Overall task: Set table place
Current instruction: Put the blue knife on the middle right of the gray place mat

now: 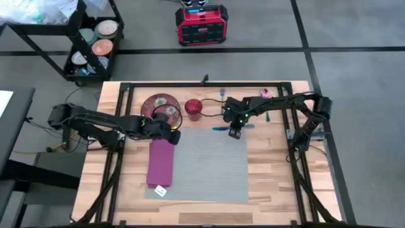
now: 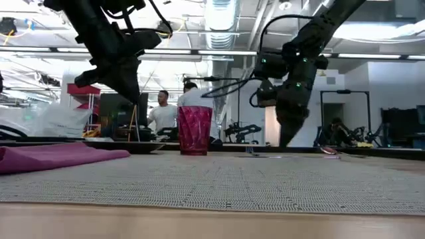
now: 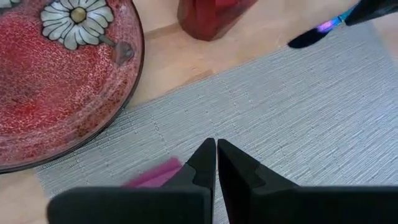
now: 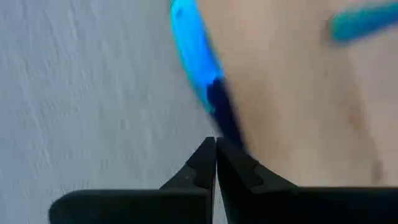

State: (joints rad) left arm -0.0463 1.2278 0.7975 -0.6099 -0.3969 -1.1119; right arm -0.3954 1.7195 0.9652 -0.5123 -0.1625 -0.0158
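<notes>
From above I see the table (image 1: 266, 183), a large top of light wooden planks on a black metal frame, with the big grey rectangular woven placemat (image 1: 209, 168) lying flat near its middle. A long magenta cloth napkin (image 1: 161, 162) lies along the placemat's left edge, a small white tag (image 1: 161, 190) at its near end.

Off the mat's far left corner sits a round red speckled plate (image 1: 158, 104) with a white daisy pattern, and just beside it a dark red faceted tumbler (image 1: 193, 108), upright on the bare wood.

My left gripper (image 1: 169, 137) hangs over the far left corner of the placemat, at the top end of the napkin. In its wrist view the two dark fingers (image 3: 205, 163) are pressed together with nothing between them, the plate's rim and the tumbler's base beyond.

My right gripper (image 1: 235, 132) is at the far edge of the placemat, toward its right corner. Its fingers (image 4: 204, 163) are also closed tip to tip, holding nothing, just next to a bright blue utensil with a dark end (image 4: 198, 59) that lies along the mat's border. I cannot tell what kind of utensil it is.

Level across the table, two people (image 2: 174, 109) stand in the room behind.
</notes>
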